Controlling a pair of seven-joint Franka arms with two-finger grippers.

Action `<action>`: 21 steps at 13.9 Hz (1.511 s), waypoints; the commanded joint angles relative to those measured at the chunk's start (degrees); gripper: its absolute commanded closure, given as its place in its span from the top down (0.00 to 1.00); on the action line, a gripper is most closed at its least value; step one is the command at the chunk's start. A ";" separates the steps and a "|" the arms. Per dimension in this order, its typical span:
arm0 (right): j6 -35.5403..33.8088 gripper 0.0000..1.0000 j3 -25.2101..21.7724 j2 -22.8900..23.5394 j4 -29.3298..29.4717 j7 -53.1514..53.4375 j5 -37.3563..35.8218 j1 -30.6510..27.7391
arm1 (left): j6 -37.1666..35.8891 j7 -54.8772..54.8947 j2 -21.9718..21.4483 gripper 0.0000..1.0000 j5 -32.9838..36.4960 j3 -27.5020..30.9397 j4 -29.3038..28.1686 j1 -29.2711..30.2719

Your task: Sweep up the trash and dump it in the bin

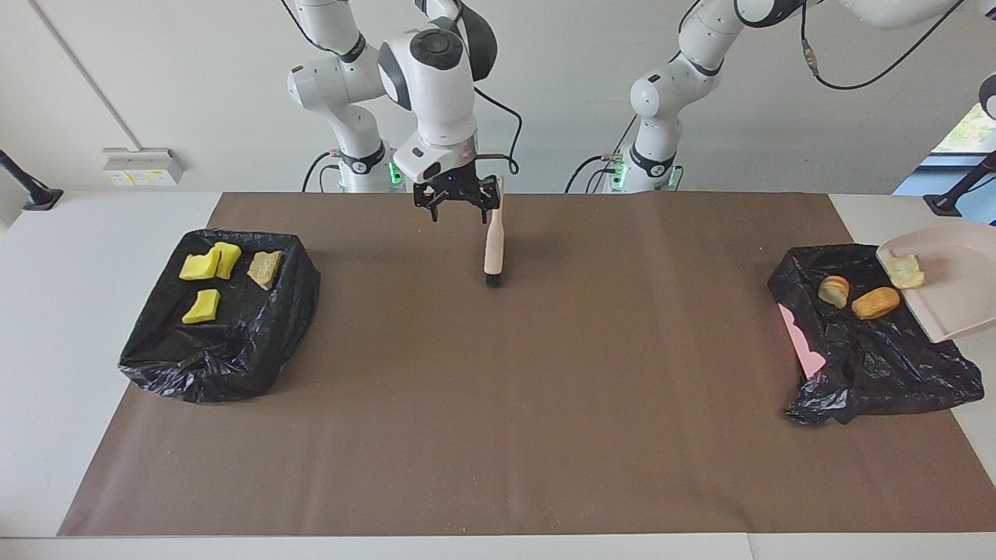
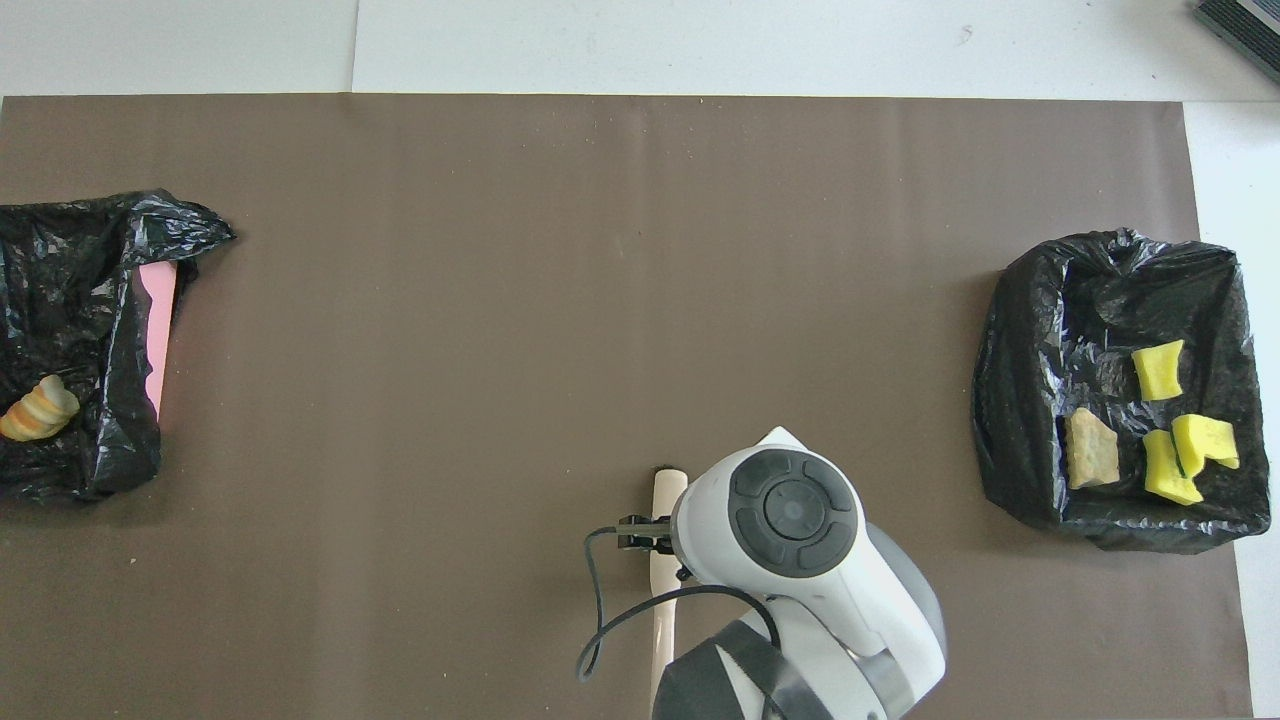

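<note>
Your tan bread-like lumps (image 1: 875,302) look light and crumbly; tip them from the pale pink plastic dustpan (image 1: 961,292). Right gripper (image 1: 456,204) hangs spread beside the wooden brush (image 1: 494,245); left gripper, unseen, is clamped.

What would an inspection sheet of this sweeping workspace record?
Surface: brown mat, fine crumbs.
Job's things: three yellow chunks and one tan piece in the bin at the right arm's end; two bread pieces in the other bin; one on the tilted dustpan over it; brush ungripped, bristles on the mat.
Clutter: nothing seen.
Tools: right tool open, beside the brush handle; left tool out of view, shut.
Cables: black lead looped at the right wrist.
Surroundings: white wall, socket box.
</note>
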 commanded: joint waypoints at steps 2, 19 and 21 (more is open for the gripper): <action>-7.03 1.00 0.35 -0.27 7.27 -3.47 -1.01 -4.03 | -0.79 -4.42 -1.17 0.00 5.20 0.45 -0.81 -1.82; -16.08 1.00 -10.54 -1.06 18.08 -21.91 -4.17 -10.53 | -15.12 -52.53 -14.97 0.00 -12.09 -0.25 -21.71 -21.58; -16.61 1.00 -13.61 -1.06 18.53 -25.69 -3.91 -10.80 | -12.76 -65.97 -15.14 0.00 -12.36 -0.34 -26.28 -25.63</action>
